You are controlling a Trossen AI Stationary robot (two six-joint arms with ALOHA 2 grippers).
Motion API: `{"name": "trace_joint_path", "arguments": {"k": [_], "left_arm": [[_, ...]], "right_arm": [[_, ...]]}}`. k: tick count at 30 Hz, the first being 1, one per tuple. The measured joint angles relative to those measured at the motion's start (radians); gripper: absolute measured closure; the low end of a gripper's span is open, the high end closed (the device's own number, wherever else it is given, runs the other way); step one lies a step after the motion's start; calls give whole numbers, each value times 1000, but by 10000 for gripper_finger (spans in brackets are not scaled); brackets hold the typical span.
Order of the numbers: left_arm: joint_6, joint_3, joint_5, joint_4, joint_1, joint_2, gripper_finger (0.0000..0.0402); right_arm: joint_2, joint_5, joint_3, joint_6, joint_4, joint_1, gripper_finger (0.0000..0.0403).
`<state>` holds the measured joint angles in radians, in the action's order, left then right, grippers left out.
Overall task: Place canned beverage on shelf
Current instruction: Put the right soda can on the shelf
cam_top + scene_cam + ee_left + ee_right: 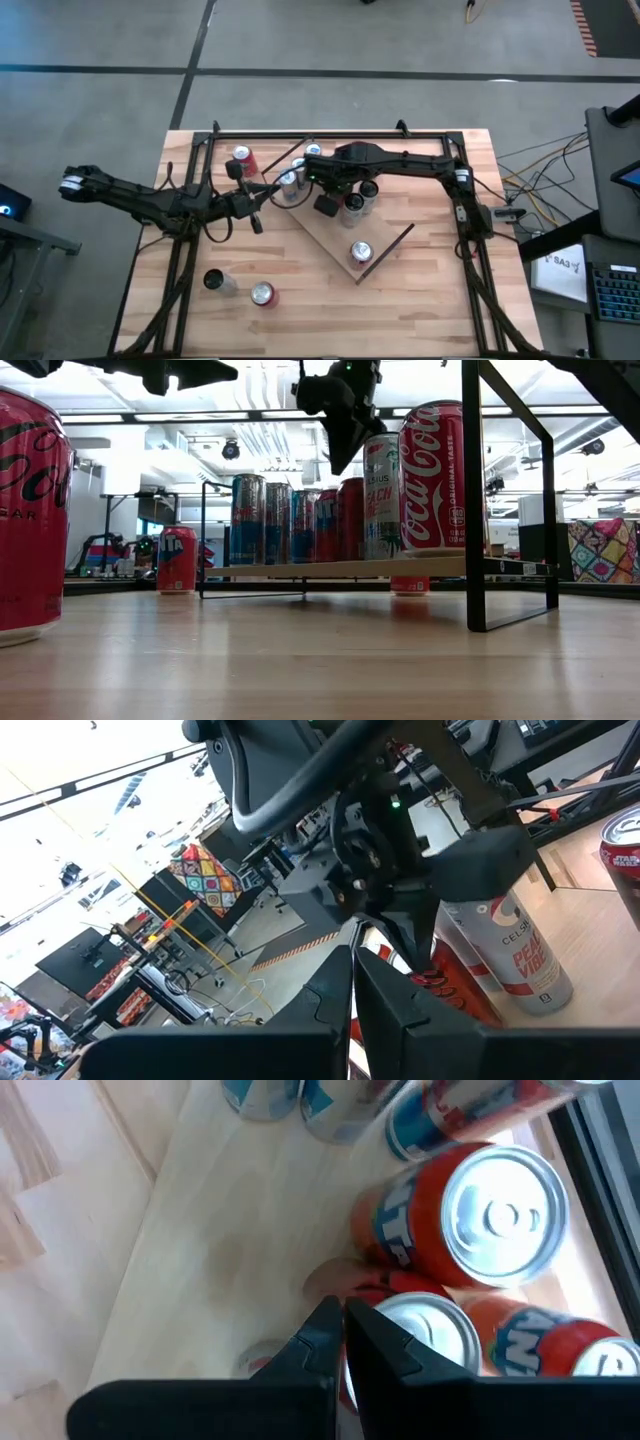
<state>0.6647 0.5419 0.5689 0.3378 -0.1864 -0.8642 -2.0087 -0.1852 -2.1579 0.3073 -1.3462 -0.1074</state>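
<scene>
Right gripper (pixel 326 205): above the shelf (pixel 335 235), over the near edge of its can cluster; fingers pressed together, holding nothing.
Left gripper (pixel 258 222): just off the shelf's left edge, above bare tabletop; fingers pressed together, nothing between them.
Shelf: light-wood board lying askew on the table (pixel 420 300), raised slightly on a dark frame.
Cans on shelf: a group (pixel 355 200) stands upright at the shelf's far end, under the right arm; one red can (pixel 361 252) stands alone near the shelf's front corner.
Cans off shelf: a red can (pixel 241 158) beyond the shelf's far-left end; a silver can (pixel 219 282) and a red can (pixel 262 294), upright, near each other, well in front and left of the shelf.
</scene>
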Motion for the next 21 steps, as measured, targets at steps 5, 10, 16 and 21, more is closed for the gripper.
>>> {"name": "trace_joint_path", "arguments": {"k": [5,10,16,21], "left_arm": [[0,0,0,-1,0,0,402],[0,0,0,-2,0,0,402],[0,0,0,-2,0,0,402],[0,0,0,-2,0,0,402]], "right_arm": [[3,1,-17,31,-52,0,394],[3,1,-15,33,-77,0,394],[4,-17,-24,10,-79,0,394],[30,-4,-47,8,-81,4,394]]}}
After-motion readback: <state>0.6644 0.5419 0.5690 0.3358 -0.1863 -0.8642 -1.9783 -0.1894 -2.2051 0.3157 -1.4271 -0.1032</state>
